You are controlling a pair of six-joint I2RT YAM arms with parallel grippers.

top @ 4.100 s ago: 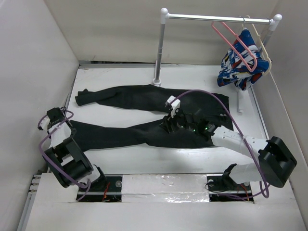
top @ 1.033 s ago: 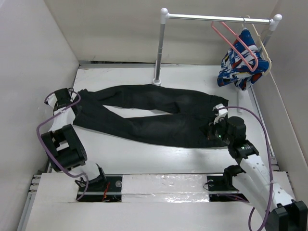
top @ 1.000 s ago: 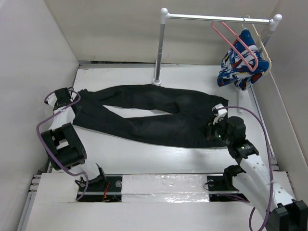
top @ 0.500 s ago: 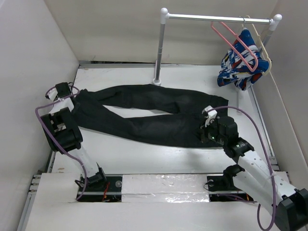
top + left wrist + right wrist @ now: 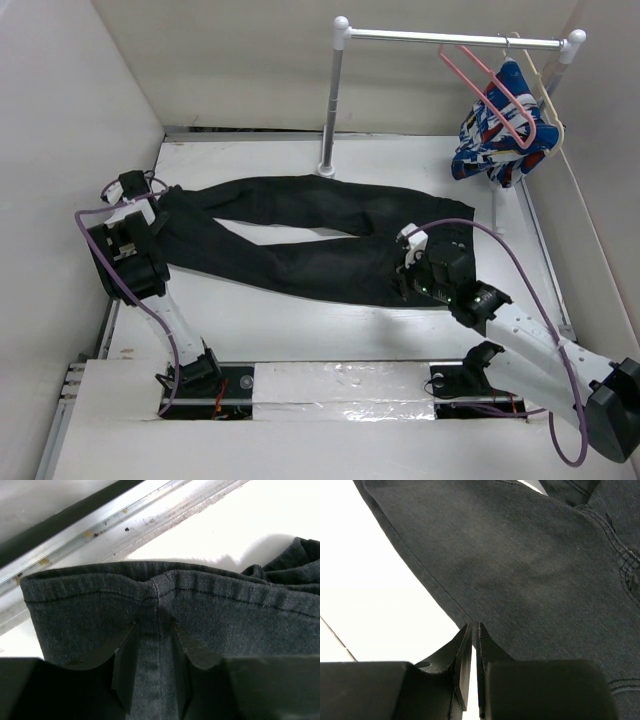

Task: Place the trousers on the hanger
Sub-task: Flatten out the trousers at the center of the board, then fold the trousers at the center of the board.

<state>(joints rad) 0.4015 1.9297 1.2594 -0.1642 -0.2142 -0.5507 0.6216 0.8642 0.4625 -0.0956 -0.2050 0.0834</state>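
The black trousers (image 5: 300, 235) lie flat across the table, leg ends to the left and waist to the right. My left gripper (image 5: 148, 200) is slightly open and closing at the hem end of the legs. In the left wrist view its fingers (image 5: 125, 670) stand apart over the trousers (image 5: 225, 615), with the gripper (image 5: 154, 630) at the seam. My right gripper (image 5: 404, 280) is at the near edge of the trousers, towards the waist. In the right wrist view it (image 5: 474, 626) is shut with a hairline gap, its tips above the edge of the trousers (image 5: 530, 565). The pink hanger (image 5: 490, 90) hangs on the rail at the back right.
A white rack (image 5: 335, 95) stands at the back with its rail running right. A blue, white and red garment (image 5: 495, 140) hangs there on a cream hanger (image 5: 548, 100). White walls close in on both sides. A metal track (image 5: 100, 525) runs behind the leg ends.
My right gripper has moved right, then slid partly back left along the near edge of the trousers, away from the waist end. My left gripper has shifted well back with the leg ends. The trousers have kept their shape.
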